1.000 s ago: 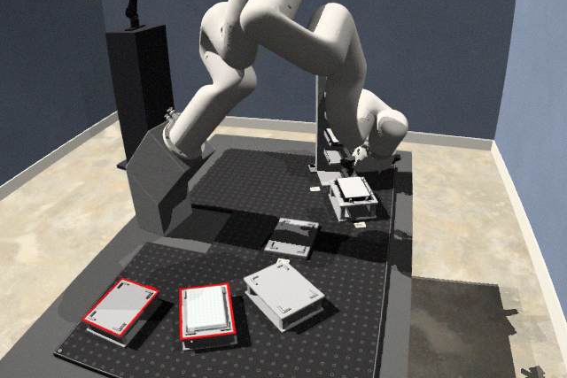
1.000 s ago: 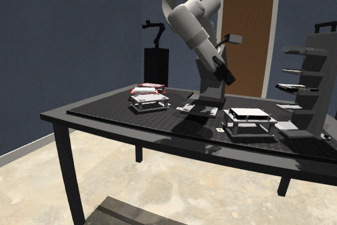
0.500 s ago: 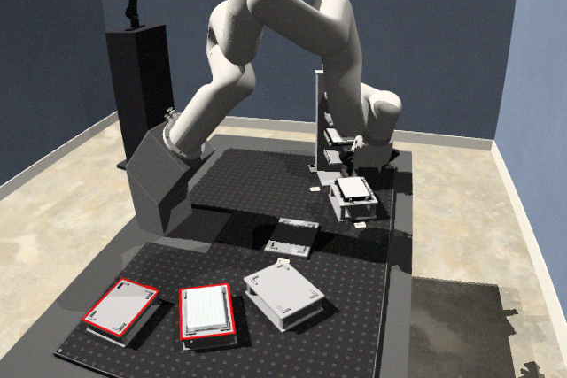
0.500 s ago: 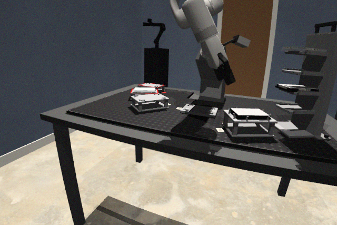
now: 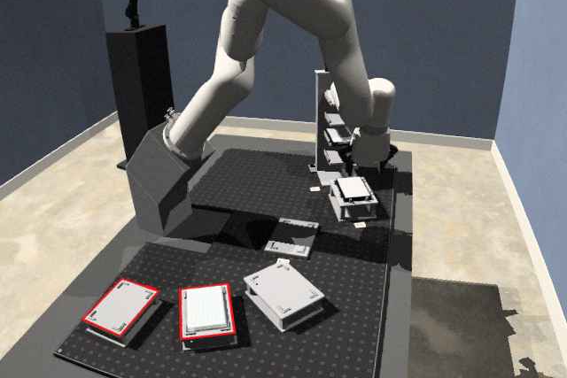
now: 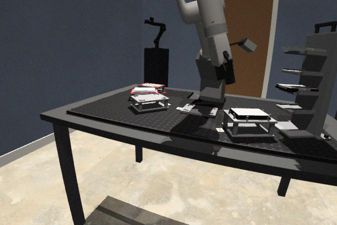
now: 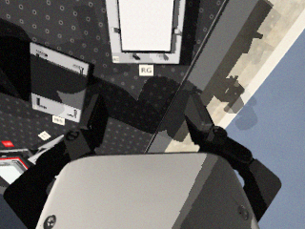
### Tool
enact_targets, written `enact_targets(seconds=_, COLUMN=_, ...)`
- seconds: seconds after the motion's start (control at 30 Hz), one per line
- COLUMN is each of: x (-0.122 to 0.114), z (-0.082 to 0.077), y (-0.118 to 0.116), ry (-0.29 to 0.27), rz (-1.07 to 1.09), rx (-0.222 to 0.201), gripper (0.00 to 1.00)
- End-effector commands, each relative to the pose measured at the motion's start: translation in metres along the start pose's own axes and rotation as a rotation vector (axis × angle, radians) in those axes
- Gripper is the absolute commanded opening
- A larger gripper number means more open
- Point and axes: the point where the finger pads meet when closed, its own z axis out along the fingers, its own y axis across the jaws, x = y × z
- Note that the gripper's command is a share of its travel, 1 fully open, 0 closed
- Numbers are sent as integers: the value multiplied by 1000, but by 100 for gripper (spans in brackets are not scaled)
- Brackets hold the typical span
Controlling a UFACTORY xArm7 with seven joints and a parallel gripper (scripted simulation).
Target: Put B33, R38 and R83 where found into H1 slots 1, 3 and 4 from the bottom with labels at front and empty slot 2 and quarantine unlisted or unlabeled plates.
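The plate hotel H1 [image 6: 313, 80] stands at the right end of the table and also shows in the top view [image 5: 330, 127]. Its shelves hold thin plates; one dark-rimmed plate [image 6: 295, 87] on the second shelf from the bottom juts out at the front. Its labels are too small to read. A white-topped plate [image 7: 145, 24] lies flat on the regrip nest RG [image 5: 353, 193]. My gripper [image 7: 147, 103] [image 6: 226, 71] is open and empty. It hangs above the table edge, beside RG and in front of the hotel.
A low flat nest [image 5: 292, 236] lies mid-table. A raised empty nest [image 5: 283, 293] stands nearer. Two red-framed quarantine nests sit at the near end: the left one [image 5: 120, 304] is empty, the right one [image 5: 205, 310] holds a white plate.
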Motion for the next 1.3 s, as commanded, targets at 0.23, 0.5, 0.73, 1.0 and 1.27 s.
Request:
enact_targets(seconds=0.23, x=0, z=-2, y=2, ry=-210, rz=5, rx=-3, gripper=100)
enact_targets(seconds=0.5, x=0, z=-2, y=2, ry=-297, rz=5, rx=-2, gripper=100)
enact_targets(seconds=0.73, x=0, z=-2, y=2, ry=-297, rz=5, rx=-2, gripper=100)
enact_targets(seconds=1.0, x=2, z=-8, y=2, ry=-297, rz=5, rx=-2, gripper=100)
enact_targets(seconds=1.27, x=8, z=-27, y=2, ry=-297, rz=6, rx=-2, gripper=100)
